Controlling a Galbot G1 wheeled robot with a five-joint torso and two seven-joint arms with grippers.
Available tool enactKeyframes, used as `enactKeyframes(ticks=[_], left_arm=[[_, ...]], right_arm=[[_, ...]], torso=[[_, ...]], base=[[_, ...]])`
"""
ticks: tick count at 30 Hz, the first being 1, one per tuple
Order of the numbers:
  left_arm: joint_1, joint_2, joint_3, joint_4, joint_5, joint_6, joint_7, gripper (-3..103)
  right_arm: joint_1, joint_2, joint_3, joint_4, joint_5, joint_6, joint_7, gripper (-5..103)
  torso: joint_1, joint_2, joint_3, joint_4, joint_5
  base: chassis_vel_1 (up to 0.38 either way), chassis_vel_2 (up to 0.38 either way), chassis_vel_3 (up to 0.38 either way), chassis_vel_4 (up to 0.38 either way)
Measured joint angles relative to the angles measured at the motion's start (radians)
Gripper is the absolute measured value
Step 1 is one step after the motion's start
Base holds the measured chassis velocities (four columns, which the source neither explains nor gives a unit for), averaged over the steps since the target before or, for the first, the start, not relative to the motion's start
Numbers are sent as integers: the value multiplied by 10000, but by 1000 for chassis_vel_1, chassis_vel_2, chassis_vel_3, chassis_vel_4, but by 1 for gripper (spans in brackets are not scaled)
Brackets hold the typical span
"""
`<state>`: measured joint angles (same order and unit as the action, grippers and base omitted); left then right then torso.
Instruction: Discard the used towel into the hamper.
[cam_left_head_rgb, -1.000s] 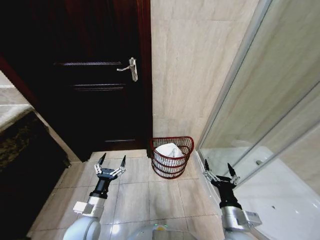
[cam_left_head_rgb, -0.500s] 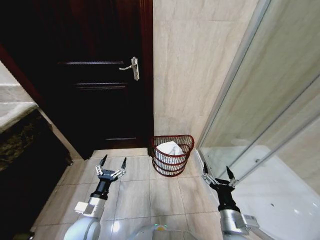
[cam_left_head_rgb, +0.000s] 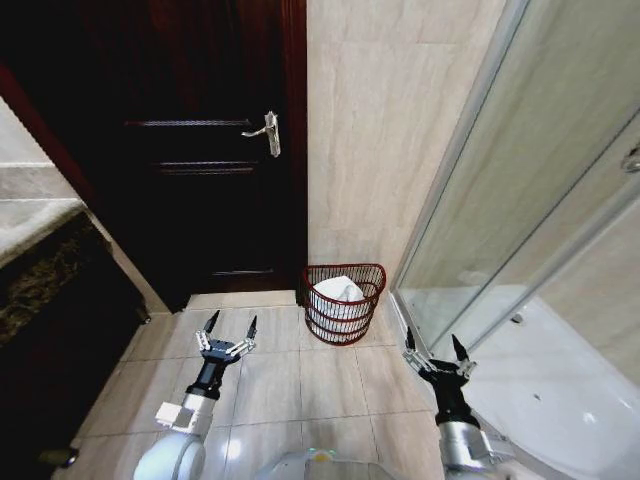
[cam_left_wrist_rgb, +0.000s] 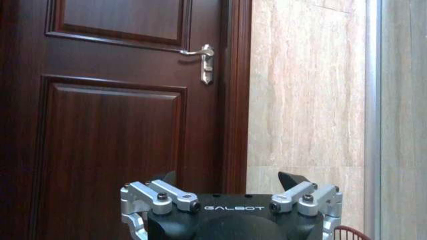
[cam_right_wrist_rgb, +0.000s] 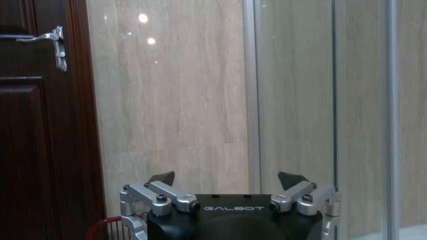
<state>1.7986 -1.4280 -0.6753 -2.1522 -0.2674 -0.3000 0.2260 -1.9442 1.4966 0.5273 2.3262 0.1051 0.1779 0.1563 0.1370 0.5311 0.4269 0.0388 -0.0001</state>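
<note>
My two grippers, left (cam_left_head_rgb: 231, 327) and right (cam_left_head_rgb: 433, 344), are silvery metal with matt black tips, the hamper (cam_left_head_rgb: 343, 303) is reddish-brown wire holding a white cloth towel (cam_left_head_rgb: 339, 290), beside glossy dark wood door (cam_left_head_rgb: 190, 150) and polished floor tiles (cam_left_head_rgb: 290, 380).

Head cam high, angled down at floor and door (cam_left_head_rgb: 200, 150). Wrist cams sit low, level, facing door (cam_left_wrist_rgb: 113, 125) and wall (cam_right_wrist_rgb: 173, 100); all three catch the door handle (cam_left_head_rgb: 266, 131).

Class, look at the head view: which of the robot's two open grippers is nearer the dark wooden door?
The left gripper: it hovers over the floor tiles before the dark wooden door, while the right gripper hangs beside the glass shower screen.
</note>
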Motion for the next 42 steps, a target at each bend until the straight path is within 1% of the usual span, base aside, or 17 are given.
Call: enactKeyframes(ticks=[8, 11, 16, 20, 24, 28, 34, 37, 40, 42], left_arm=[[40, -4, -71, -18, 13, -69, -76, 100], [110, -21, -115, -70, 14, -187, -82, 100], [121, -34, -140, -144, 13, -207, -83, 100], [-99, -24, -157, -147, 11, -18, -90, 100], [-245, -35, -287, -207, 68, 132, -90, 100], [-500, -88, -298, -151, 230, 317, -128, 100], [-569, -232, -126, -195, 368, 405, -239, 100], [-584, -265, -74, -206, 378, 428, -290, 100], [-609, -290, -47, -153, 381, 429, -319, 100], [-608, -291, -47, -129, 381, 419, -319, 100]], right_arm=[[58, -38, 14, -72, 46, 101, 155, 100], [46, -29, 11, -91, 48, 228, 239, 100], [43, -56, 4, -101, 47, 271, 298, 100], [97, -156, 3, -164, 61, 271, 339, 100], [87, -183, -5, -151, 273, 240, 362, 100], [562, -198, 14, -311, 424, -30, 329, 100], [1045, -163, 171, -391, 601, -418, 244, 100], [1110, -180, 232, -454, 590, -435, 183, 100], [1130, -148, 298, -631, 330, -302, 77, 100], [1130, -140, 300, -670, 264, -254, 69, 100]], torso=[[-100, -252, -144, 0, 0], [-171, -431, -259, 0, 0], [-249, -635, -384, 0, 0], [-311, -812, -497, -1, 0], [-387, -997, -606, -1, 0], [-456, -1173, -711, 0, 1], [-555, -1418, -855, 0, 1], [-591, -1528, -933, 0, 1], [-642, -1686, -1040, -1, 1], [-655, -1725, -1064, 0, 1]], base=[[0, 0, 0, 0], [0, 0, 0, 0], [0, 0, 0, 0], [0, 0, 0, 0], [0, 0, 0, 0], [0, 0, 0, 0], [0, 0, 0, 0], [0, 0, 0, 0], [0, 0, 0, 0], [0, 0, 0, 0]])
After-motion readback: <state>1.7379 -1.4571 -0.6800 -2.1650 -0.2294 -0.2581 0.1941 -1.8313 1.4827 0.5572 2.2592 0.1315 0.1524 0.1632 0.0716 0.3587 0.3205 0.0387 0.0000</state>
